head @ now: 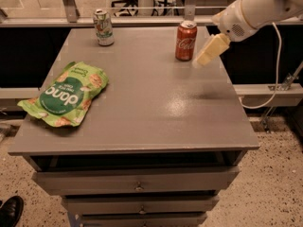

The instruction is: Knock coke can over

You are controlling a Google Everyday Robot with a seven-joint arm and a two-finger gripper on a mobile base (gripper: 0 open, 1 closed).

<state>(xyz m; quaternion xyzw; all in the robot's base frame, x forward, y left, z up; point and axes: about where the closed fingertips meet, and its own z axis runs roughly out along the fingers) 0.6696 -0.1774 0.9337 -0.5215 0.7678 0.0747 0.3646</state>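
the coke can [186, 40] stands upright toward the far right of the bench [156, 112], red with white script and a silver top. just to its right the gripper [202, 58] hangs about a can's height over the bench top, slanting down toward the can's base, close beside it with a thin gap showing. i cannot tell whether it is wide or narrow. a white-and-green soda can [103, 27] stands upright at the far left, well apart. a green snack bag [64, 94] lies flat near the left edge.
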